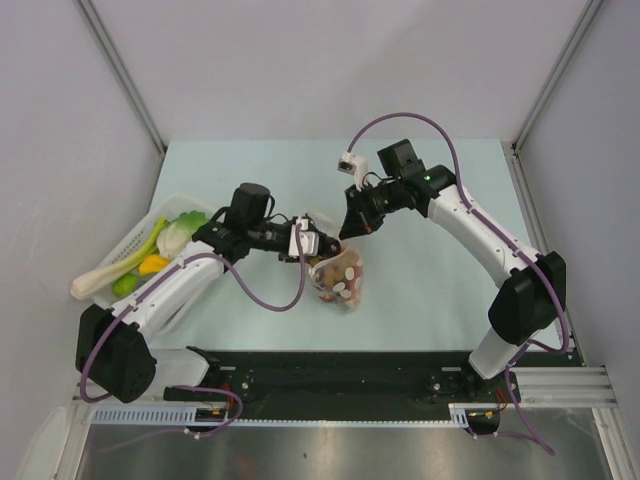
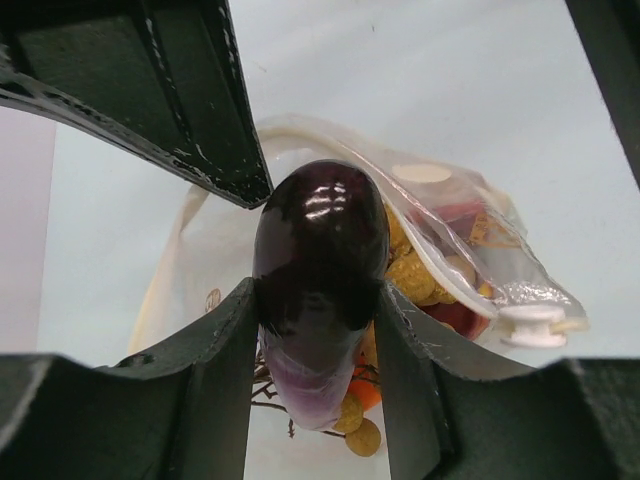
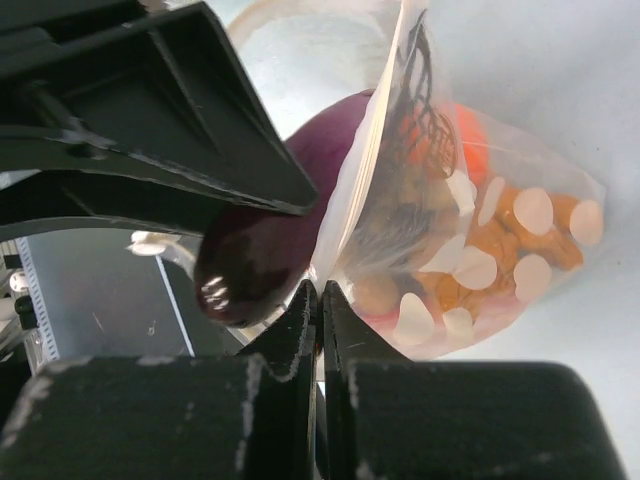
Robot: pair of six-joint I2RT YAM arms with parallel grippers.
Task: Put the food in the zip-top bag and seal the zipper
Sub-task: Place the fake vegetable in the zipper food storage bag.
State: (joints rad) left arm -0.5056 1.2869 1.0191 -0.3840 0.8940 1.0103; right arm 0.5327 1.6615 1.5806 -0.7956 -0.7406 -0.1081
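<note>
Legible text: none that I can read in any view.
zip-top bag (image 3: 480, 240) print: plain white dots, no lettering.

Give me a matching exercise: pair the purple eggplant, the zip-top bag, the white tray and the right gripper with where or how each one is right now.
Things:
1. purple eggplant
2. zip-top bag
3. white tray
4. right gripper

States:
a. shut, pinching the bag's edge
b. on the left side of the table
c. clamped in the left gripper
d. clear with white dots, partly filled

Pairs: 1-c, 2-d, 3-b, 4-a
</note>
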